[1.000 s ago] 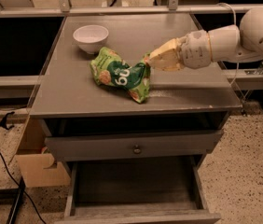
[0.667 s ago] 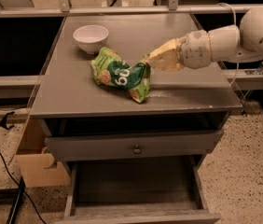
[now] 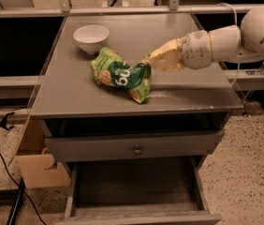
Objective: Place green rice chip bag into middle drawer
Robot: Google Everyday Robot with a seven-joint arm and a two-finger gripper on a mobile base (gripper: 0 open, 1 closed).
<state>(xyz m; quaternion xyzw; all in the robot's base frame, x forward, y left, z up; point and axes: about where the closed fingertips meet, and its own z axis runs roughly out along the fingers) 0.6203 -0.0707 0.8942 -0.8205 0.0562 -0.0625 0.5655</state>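
No change against the frame a second ago: gripper (image 3: 151,62), green rice chip bag (image 3: 120,74) and white bowl (image 3: 91,37) all sit where they were. Gripper hovers low over the counter (image 3: 76,97), right of centre, its tip touching the right end of the bag; whether it is clamped on the foil or just resting against it, cannot tell. White arm (image 3: 225,43) comes in from beyond the right edge of the counter, roughly level.

Bag lies crumpled near the middle of the counter, a bit toward the front edge, long axis slanting from back-left to front-right, its lower end close to the front edge. Bowl stands upright toward the back-left corner, just behind the bag, apart from it.

Under the front edge a grey drawer front (image 3: 134,144) with a small round knob (image 3: 137,150) sticks out slightly. Below it the middle drawer (image 3: 136,186) is pulled out, flat grey floor showing, nothing in it; the drawer front above overhangs its rear part. Cardboard box (image 3: 36,165) sits on the floor past the left edge, a black cable (image 3: 1,149) near it
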